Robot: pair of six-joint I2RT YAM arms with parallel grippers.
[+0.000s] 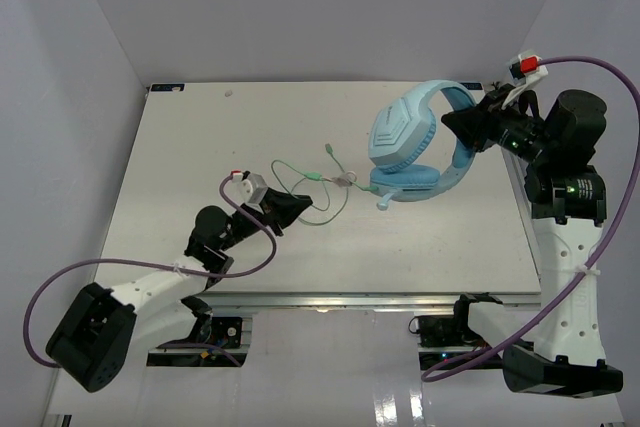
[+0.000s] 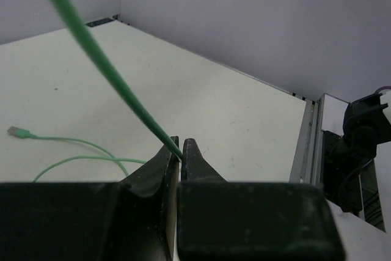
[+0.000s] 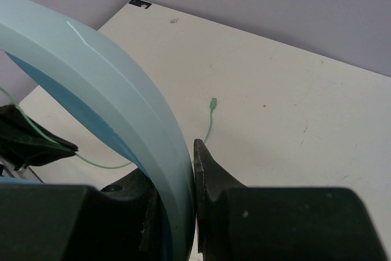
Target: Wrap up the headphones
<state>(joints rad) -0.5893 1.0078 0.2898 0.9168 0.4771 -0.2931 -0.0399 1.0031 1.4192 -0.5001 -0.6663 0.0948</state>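
Note:
The light blue headphones (image 1: 410, 137) are held up over the right side of the table. My right gripper (image 1: 452, 127) is shut on their headband (image 3: 122, 102), which fills the gap between its jaws. The thin pale green cable (image 1: 344, 179) runs left from the earcups in loose loops across the table, and its plug (image 1: 328, 150) lies free on the surface. My left gripper (image 1: 295, 205) is shut on this cable (image 2: 116, 80), which rises taut from the fingertips toward the upper left in the left wrist view. The plug (image 2: 15, 131) also lies on the table there.
The white table (image 1: 180, 147) is enclosed by pale walls at the back and both sides. Thick purple arm cables (image 1: 60, 282) loop around both arms. A metal rail (image 2: 303, 145) runs along the table's front edge, beside the right arm's base.

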